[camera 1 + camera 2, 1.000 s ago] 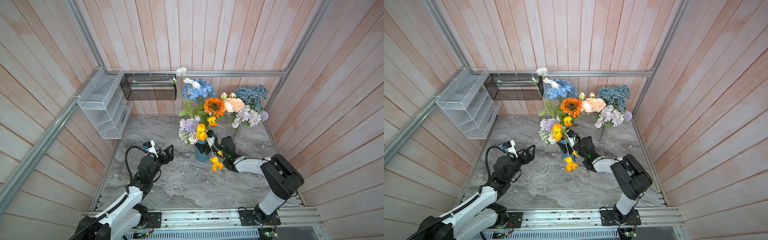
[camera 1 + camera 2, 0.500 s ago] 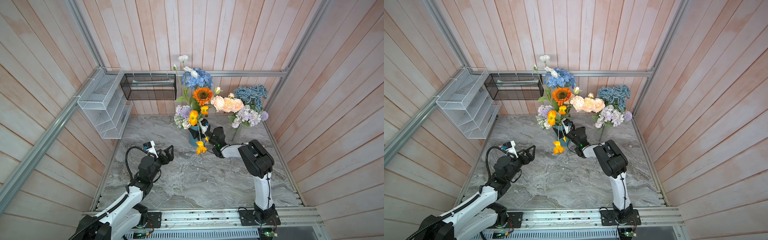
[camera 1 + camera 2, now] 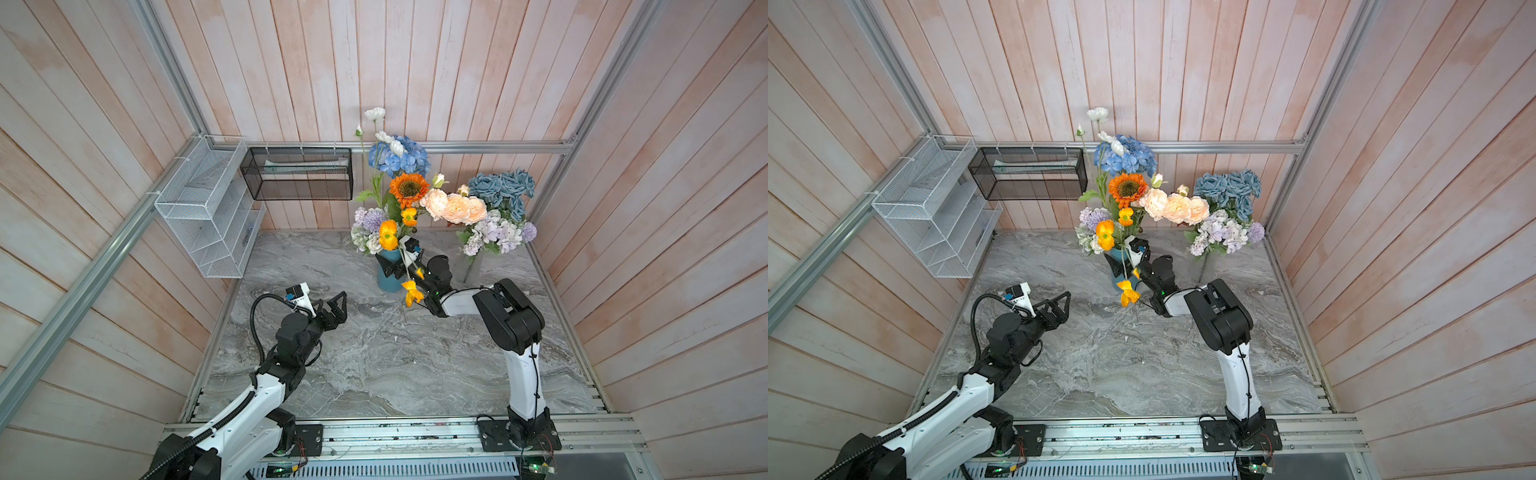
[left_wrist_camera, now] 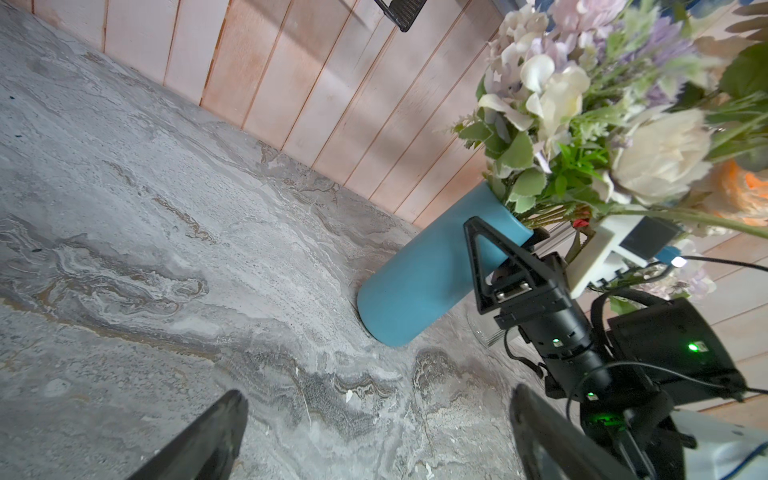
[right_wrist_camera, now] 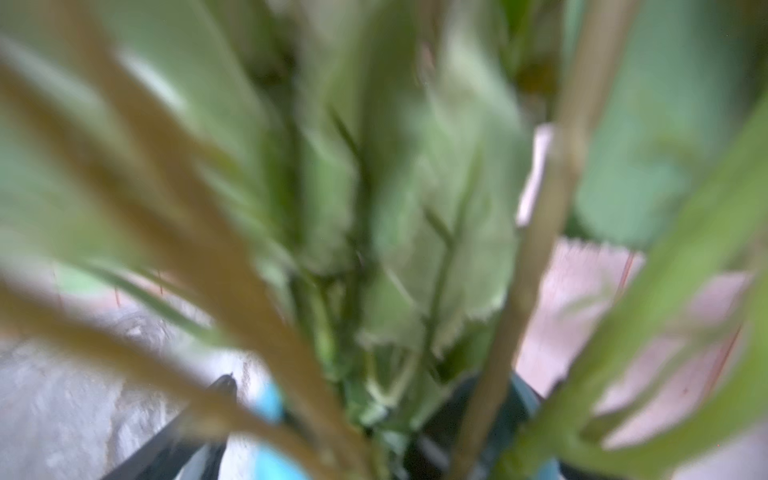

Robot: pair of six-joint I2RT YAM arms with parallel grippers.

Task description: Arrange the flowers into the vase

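Low and left of centre in both top views, the left tool (image 3: 337, 305) is held released and empty above the table (image 3: 374, 365). Behind it, mid-frame, the right tool (image 3: 397, 259) is set at the mouth of the vase (image 3: 386, 284) with the vase's upper part between its jaws. They are opening. The flowers (image 3: 409, 189) are stood in the vase, with one yellow bloom (image 3: 411, 293) hung outside. A second bunch (image 3: 498, 216) is seen further right, and a black basket (image 3: 297, 174) on the back wall.

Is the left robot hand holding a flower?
No, the left gripper is open and empty over the marble table, away from the flowers in the blue vase.
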